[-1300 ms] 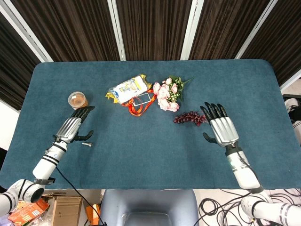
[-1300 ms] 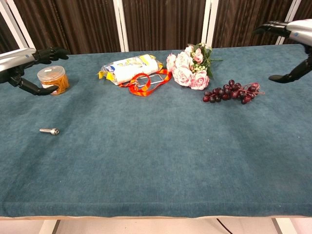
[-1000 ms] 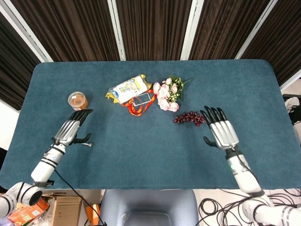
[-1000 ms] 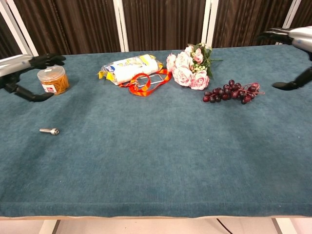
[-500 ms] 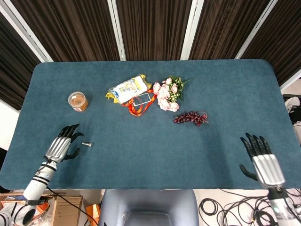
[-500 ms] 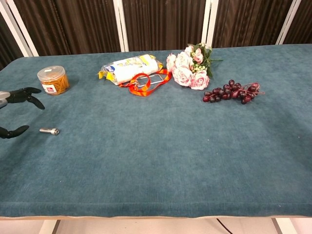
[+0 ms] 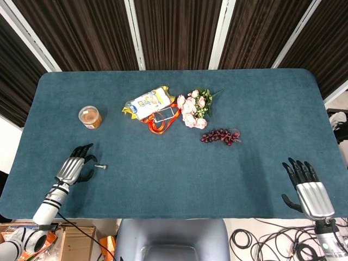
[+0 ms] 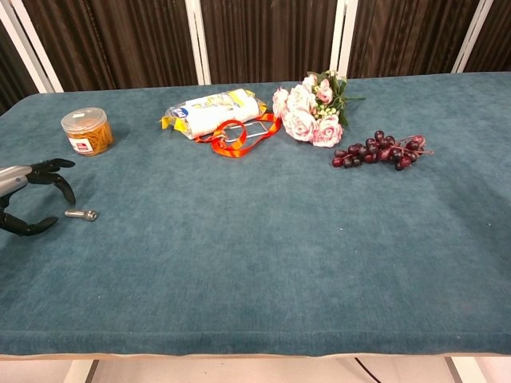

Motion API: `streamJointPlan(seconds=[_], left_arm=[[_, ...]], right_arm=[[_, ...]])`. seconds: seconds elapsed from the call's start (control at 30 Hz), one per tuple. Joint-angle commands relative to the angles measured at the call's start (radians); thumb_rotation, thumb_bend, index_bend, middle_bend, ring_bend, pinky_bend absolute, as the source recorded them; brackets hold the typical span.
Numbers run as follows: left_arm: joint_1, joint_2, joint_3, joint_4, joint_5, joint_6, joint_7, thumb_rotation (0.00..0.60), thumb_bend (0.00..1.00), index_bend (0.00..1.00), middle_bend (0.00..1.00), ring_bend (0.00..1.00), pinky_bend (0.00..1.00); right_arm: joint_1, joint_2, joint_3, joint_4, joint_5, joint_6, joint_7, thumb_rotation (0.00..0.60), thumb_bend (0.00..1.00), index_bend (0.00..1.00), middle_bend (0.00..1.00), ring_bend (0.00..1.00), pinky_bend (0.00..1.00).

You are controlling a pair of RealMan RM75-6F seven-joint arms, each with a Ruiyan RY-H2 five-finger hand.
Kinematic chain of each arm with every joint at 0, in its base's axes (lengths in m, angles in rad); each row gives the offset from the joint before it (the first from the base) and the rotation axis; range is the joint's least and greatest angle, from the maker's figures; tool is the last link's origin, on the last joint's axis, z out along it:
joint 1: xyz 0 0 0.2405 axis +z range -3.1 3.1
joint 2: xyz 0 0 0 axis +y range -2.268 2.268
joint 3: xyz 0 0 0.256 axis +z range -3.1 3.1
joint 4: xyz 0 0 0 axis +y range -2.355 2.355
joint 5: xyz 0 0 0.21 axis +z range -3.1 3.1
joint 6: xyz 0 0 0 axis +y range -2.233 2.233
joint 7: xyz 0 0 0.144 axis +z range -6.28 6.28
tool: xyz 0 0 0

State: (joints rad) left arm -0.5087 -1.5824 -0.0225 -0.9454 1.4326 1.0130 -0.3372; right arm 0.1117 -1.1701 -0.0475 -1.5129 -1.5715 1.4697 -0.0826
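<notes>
I've got my left hand (image 7: 73,167) low over the front left corner of the teal-clothed table (image 7: 163,179), fingers spread and curved with nothing in them, and the small metal bolt (image 7: 100,166) lies just beside its fingertips, not touching, with the orange-filled jar (image 7: 89,116) further back near the left edge. Toward the middle at the back I see the yellow snack bag (image 7: 148,101), the orange lanyard (image 7: 157,123), the pink flower bunch (image 7: 192,107) and the dark grapes (image 7: 219,136), all under a wall of dark slatted panels (image 7: 174,30) with white posts. My right hand (image 7: 310,190) hangs at the front right corner, fingers apart, empty, well apart from everything.
</notes>
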Motion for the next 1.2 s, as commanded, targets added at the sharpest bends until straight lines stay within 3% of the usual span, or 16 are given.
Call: streamJointPlan(seconds=[0.03,0.33,0.57,1.2], left_arm=[[-0.002,-0.013,0.001,0.02,-0.001,-0.013,-0.009,0.6,0.4,0.43,0.0,0.0,0.01],[-0.007,-0.047,-0.004,0.075,0.007,-0.016,-0.039,0.6,0.4,0.45,0.02,0.0,0.01],[-0.01,-0.059,-0.002,0.1,0.011,-0.026,-0.048,0.6,0.39,0.54,0.06,0.0,0.01],[-0.01,-0.032,-0.004,0.064,0.035,0.016,-0.017,0.6,0.4,0.6,0.09,0.0,0.01]], right_arm=[[-0.002,0.002,0.001,-0.003,0.003,-0.006,-0.002,0.6,0.21,0.0,0.0,0.0,0.0],[-0.006,0.017,0.006,-0.013,0.01,-0.024,0.001,0.6,0.21,0.0,0.0,0.0,0.0],[-0.012,0.02,0.011,-0.01,0.018,-0.03,0.004,0.6,0.21,0.0,0.0,0.0,0.0],[-0.019,0.022,0.017,-0.011,0.023,-0.045,-0.001,0.6,0.21,0.0,0.0,0.0,0.0]])
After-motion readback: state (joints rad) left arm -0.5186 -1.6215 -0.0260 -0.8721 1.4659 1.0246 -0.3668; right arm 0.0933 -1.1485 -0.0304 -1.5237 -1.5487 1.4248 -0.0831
